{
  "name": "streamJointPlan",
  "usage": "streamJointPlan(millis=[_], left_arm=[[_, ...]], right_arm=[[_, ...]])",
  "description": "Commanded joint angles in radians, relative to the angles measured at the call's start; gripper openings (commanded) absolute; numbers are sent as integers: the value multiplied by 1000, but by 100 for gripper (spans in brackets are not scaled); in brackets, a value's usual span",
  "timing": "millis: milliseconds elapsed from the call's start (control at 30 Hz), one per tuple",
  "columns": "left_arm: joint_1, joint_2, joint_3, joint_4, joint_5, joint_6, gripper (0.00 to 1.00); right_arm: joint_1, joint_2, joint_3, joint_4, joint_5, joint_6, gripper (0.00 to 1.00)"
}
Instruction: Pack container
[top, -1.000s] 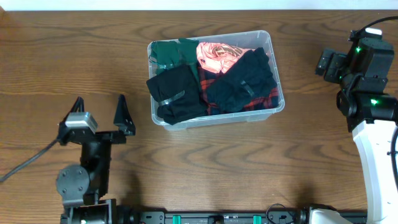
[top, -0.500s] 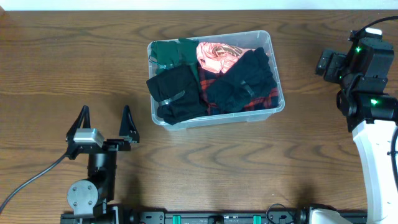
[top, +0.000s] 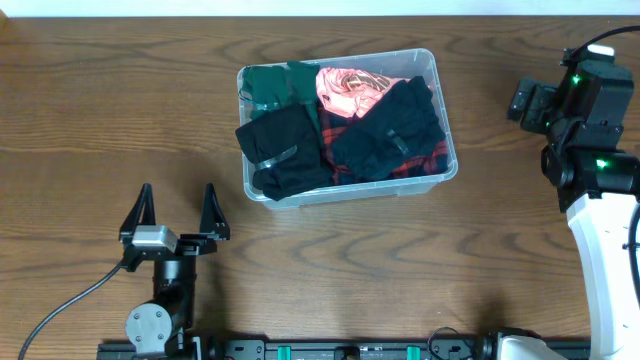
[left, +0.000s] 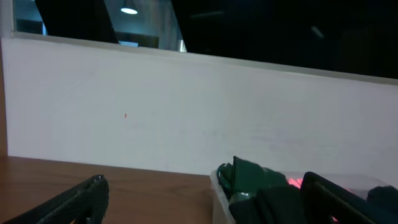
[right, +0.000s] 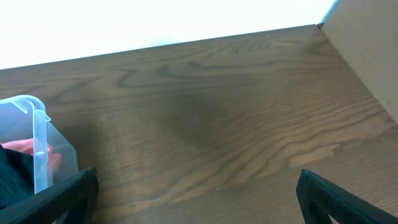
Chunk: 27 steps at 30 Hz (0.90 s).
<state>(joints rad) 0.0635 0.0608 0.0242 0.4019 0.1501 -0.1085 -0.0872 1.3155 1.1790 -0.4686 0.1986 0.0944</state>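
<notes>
The container (top: 440, 118), a clear plastic bin, sits at the table's middle and holds folded clothes: a green piece (top: 277, 84), a pink one (top: 350, 90), black ones (top: 285, 150) and a red plaid one (top: 335, 130). My left gripper (top: 177, 194) stands open and empty near the front edge, to the bin's front left, its fingers pointing away from me. In the left wrist view the container is at the lower right, partly behind the right finger. My right gripper (top: 530, 103) hovers to the right of the bin; the right wrist view shows this gripper (right: 198, 180) open over bare wood, the container (right: 38, 140) corner at its left.
The brown wooden table (top: 120, 110) runs wide to the left and right of the bin. A white wall (left: 186, 112) borders the far edge. A black cable (top: 60, 300) trails from the left gripper, and a black rail (top: 350, 350) lines the front edge.
My left arm has drawn back toward the front edge and shifted a little right, its gripper staying open. The right arm and the bin have not moved.
</notes>
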Motion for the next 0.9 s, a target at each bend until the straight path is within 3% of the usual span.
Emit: streamJointPlan(millis=[0, 633, 867], left_arm=[[-3, -21, -20, 3, -12, -9, 98], [-3, -60, -20, -467, -11, -3, 98], [-3, -58, -20, -461, -11, -2, 98]], right_arm=[[-4, 5, 4, 0, 3, 5, 99], [-4, 5, 4, 0, 3, 5, 99], [-4, 5, 4, 0, 3, 5, 99]])
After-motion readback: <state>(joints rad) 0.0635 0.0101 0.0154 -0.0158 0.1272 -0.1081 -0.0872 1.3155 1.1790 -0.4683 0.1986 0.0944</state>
